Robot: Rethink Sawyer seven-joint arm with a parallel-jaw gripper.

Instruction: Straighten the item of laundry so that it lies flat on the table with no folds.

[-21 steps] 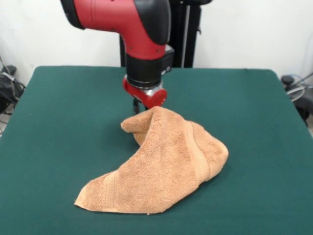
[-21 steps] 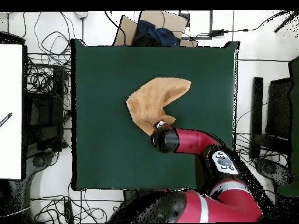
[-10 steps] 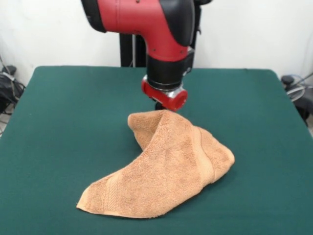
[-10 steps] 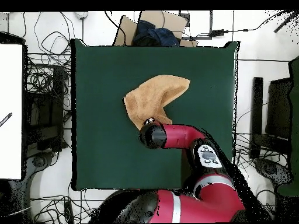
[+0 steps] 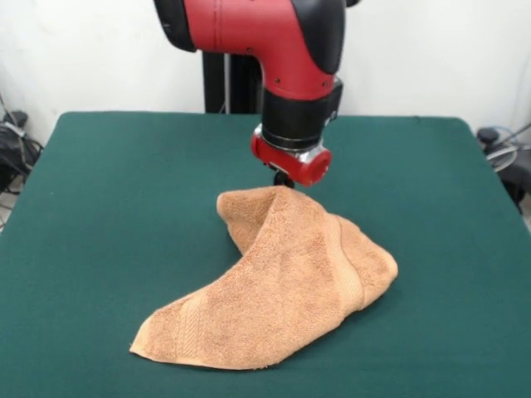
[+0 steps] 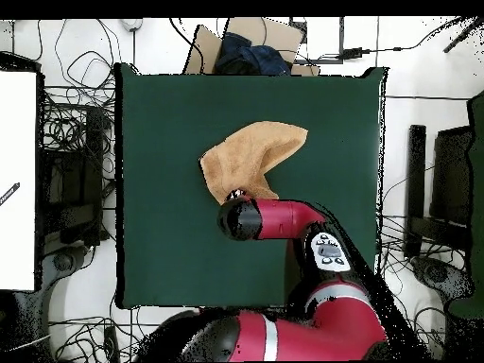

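Observation:
The item of laundry [image 5: 282, 282] is an orange-tan towel lying crumpled near the middle of the green table [image 5: 99, 215]. It is folded over on itself, with a raised hump at its far end and a flat corner toward the near left. A woven band runs across its right part. My gripper [image 5: 284, 179] hangs just behind and above the hump, under the red wrist flange, and only its dark tip shows. From overhead, the towel [image 6: 250, 156] is a bent shape on the table [image 6: 161, 236], and the gripper [image 6: 233, 196] sits at its lower edge.
A cardboard box holding dark blue cloth [image 6: 248, 47] stands beyond the table's top edge in the overhead view. Cables lie on the floor all round. A white board [image 6: 17, 180] is at the left, and black equipment [image 6: 449, 180] at the right.
The arm has swung right in the front view, pulling the towel's raised end along. Over the last half second the towel stays still while the gripper moves slightly further right.

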